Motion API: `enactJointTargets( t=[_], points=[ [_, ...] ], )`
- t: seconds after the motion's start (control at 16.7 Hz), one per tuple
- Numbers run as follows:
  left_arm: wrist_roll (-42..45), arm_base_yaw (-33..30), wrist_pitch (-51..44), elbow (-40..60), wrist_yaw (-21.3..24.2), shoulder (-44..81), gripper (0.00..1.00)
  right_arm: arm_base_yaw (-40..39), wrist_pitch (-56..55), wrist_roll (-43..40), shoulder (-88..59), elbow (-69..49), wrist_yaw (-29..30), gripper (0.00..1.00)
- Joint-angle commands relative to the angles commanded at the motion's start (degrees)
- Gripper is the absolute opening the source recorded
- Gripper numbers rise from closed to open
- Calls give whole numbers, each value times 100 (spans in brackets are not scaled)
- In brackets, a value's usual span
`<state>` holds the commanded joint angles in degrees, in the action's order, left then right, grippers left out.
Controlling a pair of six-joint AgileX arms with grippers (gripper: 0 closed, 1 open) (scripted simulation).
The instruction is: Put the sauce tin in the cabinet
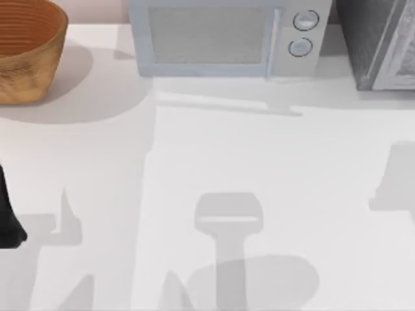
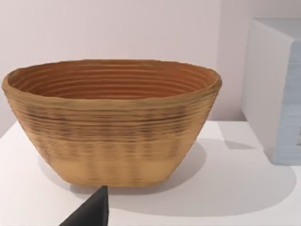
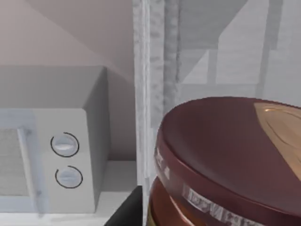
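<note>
Right gripper: only one dark finger in sight, so cannot tell whether clamped; small squat sauce tin with dark maroon-brown round top (image 3: 225,155) sits very close in right wrist view, probably carried. Just beyond tin: large grey speckled boxy cabinet (image 1: 382,39) at table's far right, light grey framed door edge (image 3: 155,70) ahead. Pale blue-grey microwave with two round knobs (image 1: 224,35) beside cabinet. Advice: keep tin level, clear door frame, enter opening squarely, release only once seated. Left arm (image 1: 8,217) parked at left edge, facing woven tan basket (image 2: 113,122).
</note>
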<state>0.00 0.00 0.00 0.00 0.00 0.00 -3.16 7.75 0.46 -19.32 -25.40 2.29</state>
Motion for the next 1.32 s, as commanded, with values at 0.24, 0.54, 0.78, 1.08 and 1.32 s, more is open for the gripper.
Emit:
enactJointTargets(
  t=[0.24, 0.54, 0.78, 1.08, 1.32],
  points=[
    [0, 0, 0, 0, 0, 0, 100, -107, 300, -8, -843, -1243, 149, 0],
    [0, 0, 0, 0, 0, 0, 100, -220, 724, -21, -1954, -2794, 359, 0],
    [0, 0, 0, 0, 0, 0, 100, -327, 1091, -18, -2870, -4002, 510, 0],
    [0, 0, 0, 0, 0, 0, 100, -504, 1442, 51, -3898, -5591, 655, 0],
    [0, 0, 0, 0, 0, 0, 100, -623, 1812, 46, -4865, -6988, 810, 0]
  ],
)
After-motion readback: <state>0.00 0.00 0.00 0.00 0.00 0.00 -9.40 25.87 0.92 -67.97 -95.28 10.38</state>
